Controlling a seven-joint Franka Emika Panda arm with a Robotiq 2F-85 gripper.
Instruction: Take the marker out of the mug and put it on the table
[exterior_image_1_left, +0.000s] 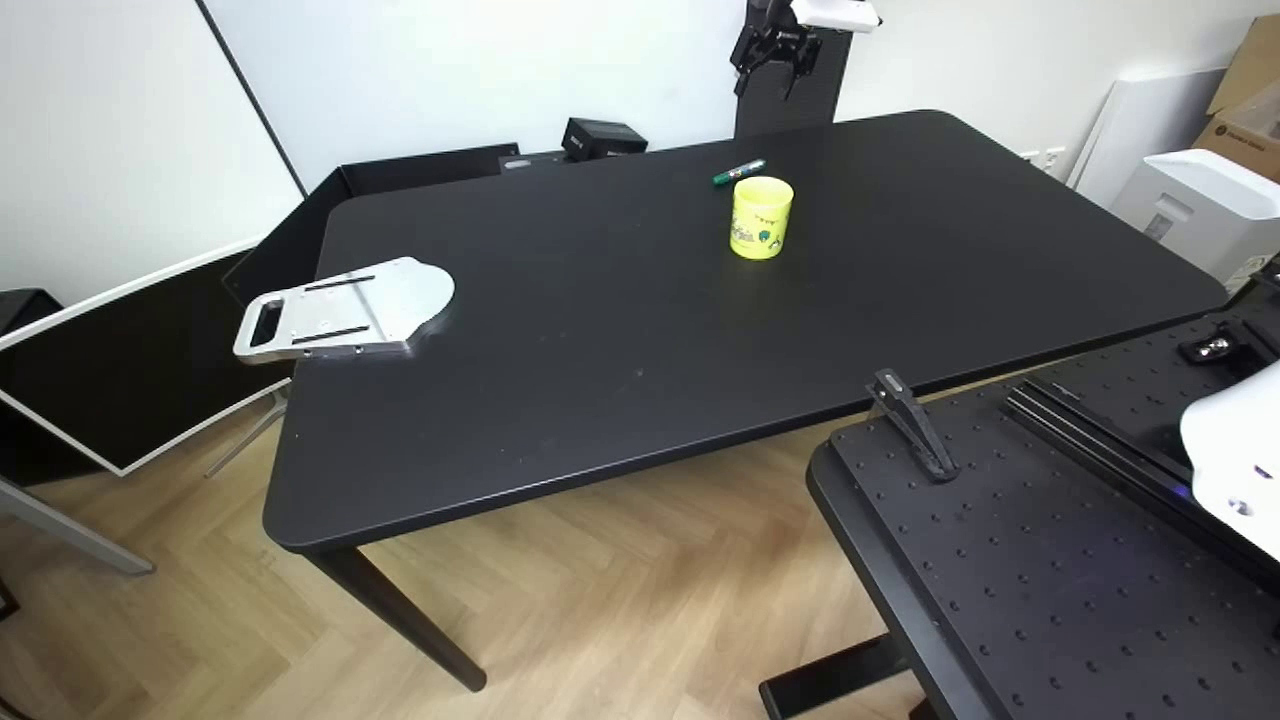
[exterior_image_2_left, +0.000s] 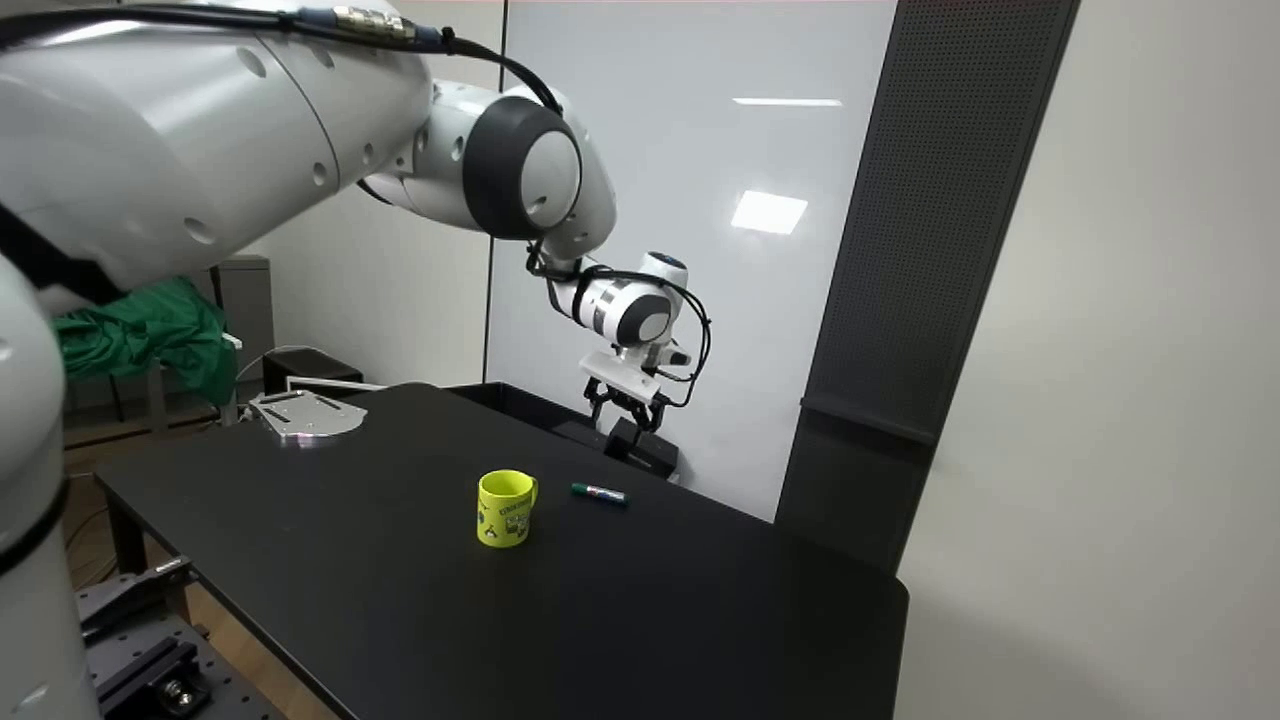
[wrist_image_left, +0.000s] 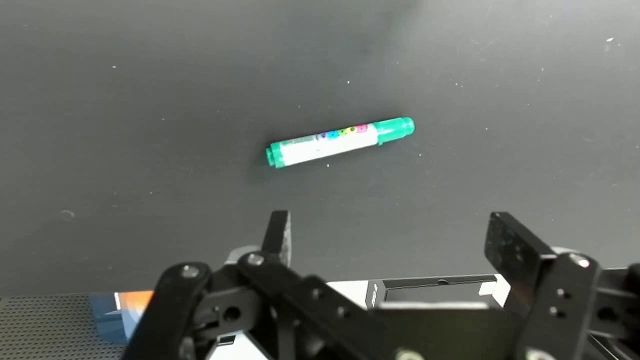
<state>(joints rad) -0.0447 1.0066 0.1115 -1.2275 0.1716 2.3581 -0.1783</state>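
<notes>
The marker, white with green ends (exterior_image_1_left: 738, 172), lies flat on the black table (exterior_image_1_left: 560, 330). It also shows in an exterior view (exterior_image_2_left: 600, 493) and in the wrist view (wrist_image_left: 330, 144). The yellow mug (exterior_image_1_left: 761, 218) stands upright near it, apart from it; it also shows in an exterior view (exterior_image_2_left: 505, 510) and is out of the wrist view. Nothing sticks out of the mug. My gripper (wrist_image_left: 389, 225) is open and empty, with fingers wide apart. It hangs high near the table's far edge, seen in both exterior views (exterior_image_1_left: 765, 88) (exterior_image_2_left: 625, 410).
A flat silver metal plate (exterior_image_1_left: 370, 300) lies at one end of the table and overhangs its edge. A black box (exterior_image_1_left: 602, 138) sits beyond the far edge, by the whiteboard. The black perforated platform (exterior_image_1_left: 1050, 560) stands beside the table.
</notes>
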